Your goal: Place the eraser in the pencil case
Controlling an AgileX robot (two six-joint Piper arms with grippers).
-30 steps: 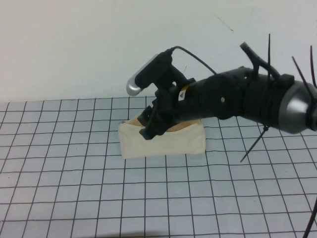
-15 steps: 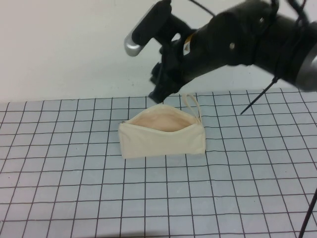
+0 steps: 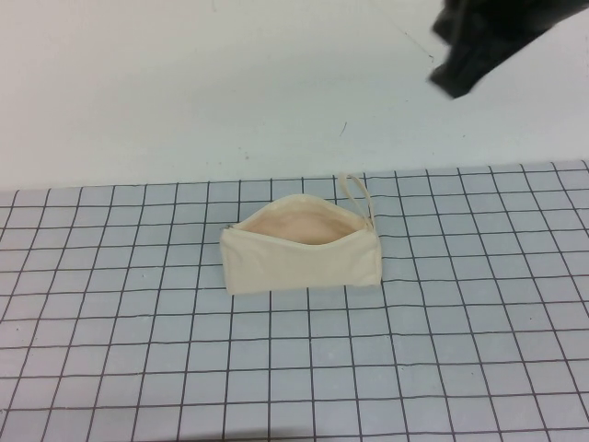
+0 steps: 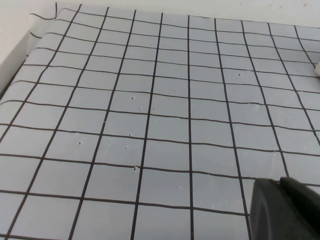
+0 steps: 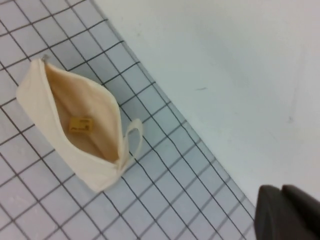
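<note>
The pencil case (image 3: 302, 253) is a cream-white pouch lying on the grid mat with its zip open and its peach lining showing. Its loop strap (image 3: 354, 191) is at the far right end. In the right wrist view the pencil case (image 5: 95, 165) holds the eraser (image 5: 81, 125), a small yellowish block lying on the lining. The high view does not show the eraser. My right gripper (image 3: 453, 78) is high above and to the right of the pouch, at the top edge of the high view, shut and empty (image 5: 282, 212). My left gripper (image 4: 285, 210) is shut and empty over bare mat.
The grey grid mat (image 3: 276, 368) covers the table. A white wall stands behind it. The mat's far left edge (image 4: 30, 40) shows in the left wrist view. A cream sliver (image 4: 317, 70) shows at that view's edge.
My right arm has risen from the pouch's mouth and drawn back up to the right, almost out of the high view. The pouch stays open in place.
</note>
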